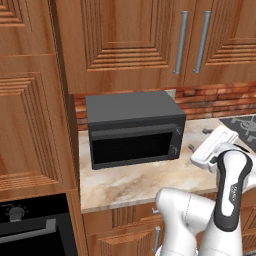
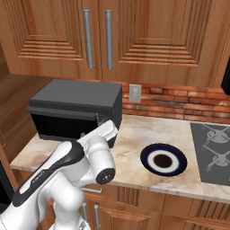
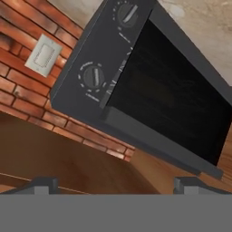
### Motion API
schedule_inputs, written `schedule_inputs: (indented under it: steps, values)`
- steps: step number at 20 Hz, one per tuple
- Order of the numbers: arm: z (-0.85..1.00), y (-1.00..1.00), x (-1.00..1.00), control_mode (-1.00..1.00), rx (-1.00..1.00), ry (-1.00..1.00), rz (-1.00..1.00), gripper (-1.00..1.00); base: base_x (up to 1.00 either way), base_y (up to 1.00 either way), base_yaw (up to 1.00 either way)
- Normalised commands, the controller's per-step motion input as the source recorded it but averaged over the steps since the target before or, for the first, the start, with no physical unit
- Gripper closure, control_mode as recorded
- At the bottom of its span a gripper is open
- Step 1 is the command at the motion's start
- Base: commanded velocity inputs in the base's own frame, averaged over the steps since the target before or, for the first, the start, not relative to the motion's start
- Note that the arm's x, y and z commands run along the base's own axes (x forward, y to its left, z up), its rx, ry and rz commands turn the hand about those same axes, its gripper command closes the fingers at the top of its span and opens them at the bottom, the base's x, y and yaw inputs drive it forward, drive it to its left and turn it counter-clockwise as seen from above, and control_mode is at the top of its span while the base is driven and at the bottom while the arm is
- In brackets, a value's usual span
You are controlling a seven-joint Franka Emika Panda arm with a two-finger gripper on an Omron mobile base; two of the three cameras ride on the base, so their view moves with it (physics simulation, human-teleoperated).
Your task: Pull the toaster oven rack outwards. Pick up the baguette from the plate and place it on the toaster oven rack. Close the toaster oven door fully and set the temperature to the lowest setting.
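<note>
End effector [image 3: 115, 185] is hovering spread, empty, facing the toaster oven [image 1: 134, 127] sitting on the worktop [image 1: 145, 181]. Toaster oven door [image 3: 170, 97] is looking shut; rigid, hinged panel, probably best hooked by its handle bar [image 3: 158, 142].

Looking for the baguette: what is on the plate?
The plate shows a navy rim, a white ring and a dark centre; no baguette lies on it. Nothing covers it in the right base view.

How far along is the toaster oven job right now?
The toaster oven door is shut and the plate holds no baguette, so loading looks done. In hand: the open fingers face the control knobs. Left: setting the lowest temperature.
</note>
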Motion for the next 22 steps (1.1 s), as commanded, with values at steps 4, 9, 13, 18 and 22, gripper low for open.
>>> schedule_inputs:
  steps: [4,9,13,18,22]
  values:
    - [0.0,0.0,0.18,-1.0,0.0,0.0,-0.02,-1.0,0.0,0.0,0.0]
    - [-0.01,0.0,0.11,-1.0,0.0,0.0,-0.02,-1.0,0.0,0.0,0.0]
    - [-0.04,0.0,0.07,-1.0,0.0,0.0,0.0,-1.0,0.0,0.0,0.0]
    - [-0.14,0.0,0.07,-1.0,0.0,0.0,0.0,-1.0,0.0,0.0,0.0]
    - [-0.19,0.0,0.15,-1.0,0.0,0.0,0.0,-1.0,0.0,0.0,0.0]
